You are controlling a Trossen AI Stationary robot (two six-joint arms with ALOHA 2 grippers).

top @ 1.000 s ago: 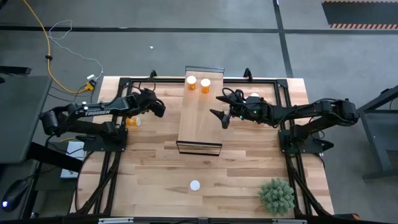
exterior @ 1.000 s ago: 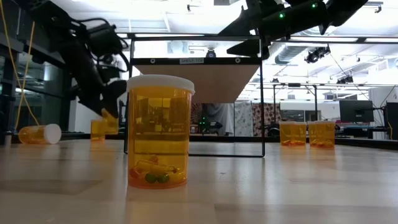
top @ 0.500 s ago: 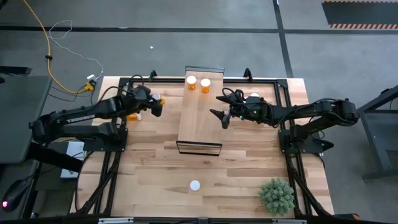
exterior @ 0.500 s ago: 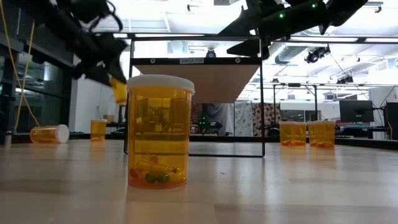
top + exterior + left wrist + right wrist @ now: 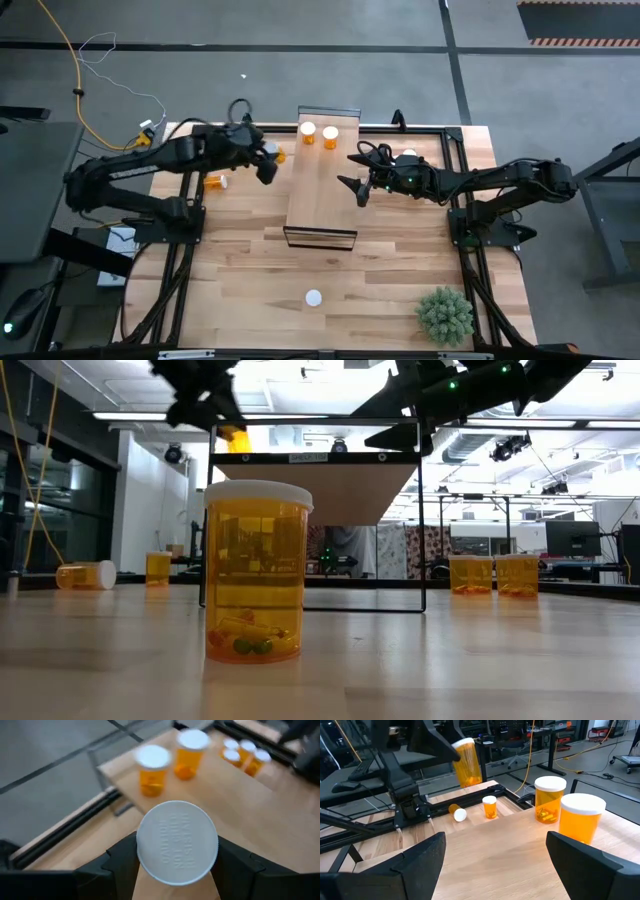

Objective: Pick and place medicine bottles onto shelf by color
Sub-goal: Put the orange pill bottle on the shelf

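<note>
Left tool, pinching a medicine bottle in the upper middle of the high view beside the shelf, could knock over the two bottles already standing there.

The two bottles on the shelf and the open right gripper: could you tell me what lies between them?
Only bare board of the shelf: in the high view nothing stands between the two bottles and the right gripper.
</note>
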